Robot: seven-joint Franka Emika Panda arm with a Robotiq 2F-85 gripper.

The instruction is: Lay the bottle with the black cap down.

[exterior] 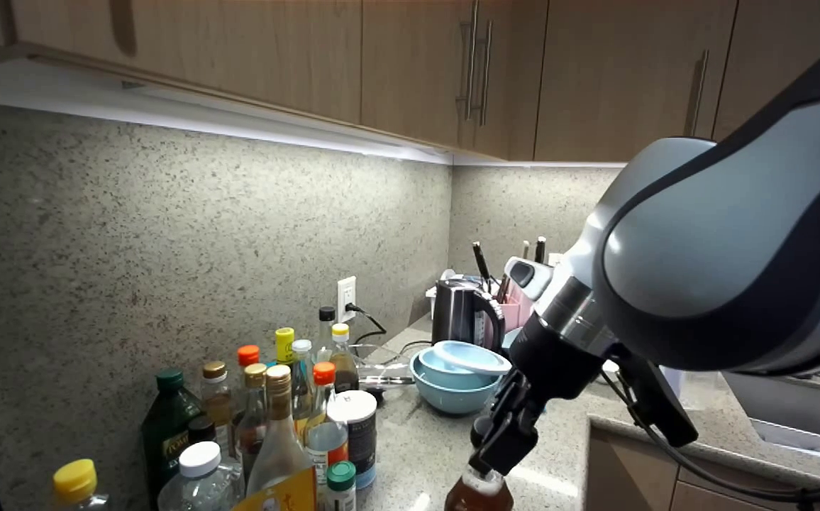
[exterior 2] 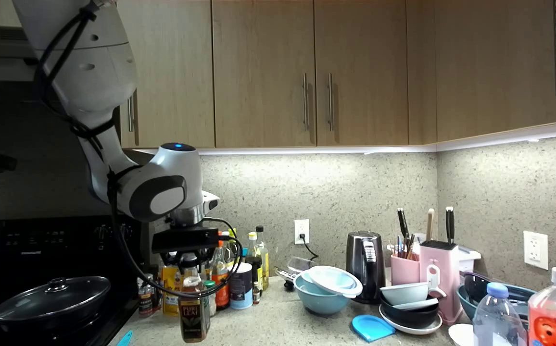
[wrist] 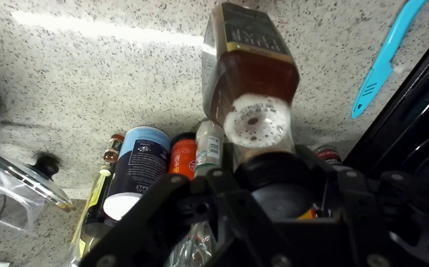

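The counter (exterior 2: 254, 331) shows its wider run between the gripper (wrist: 281, 174) and the blue bowls (exterior 2: 323, 302); on the opposite side, its edge meets the stove (wrist: 415, 129). A row of bottles (exterior 2: 221, 283) stands behind. The gripper is clamped on the top of the bottle (exterior 2: 194, 312), fingers (wrist: 225, 189) partly apart. The bottle is nearly upright; whether its base touches the counter, I cannot tell. A blue knife (wrist: 381, 68) lies between bottle and stove. The black cap (wrist: 274, 185) sits between the fingers.

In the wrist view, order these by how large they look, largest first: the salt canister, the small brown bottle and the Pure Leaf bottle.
1. Pure Leaf bottle
2. Salt canister
3. Small brown bottle
Nearness to the camera may exaggerate the first.
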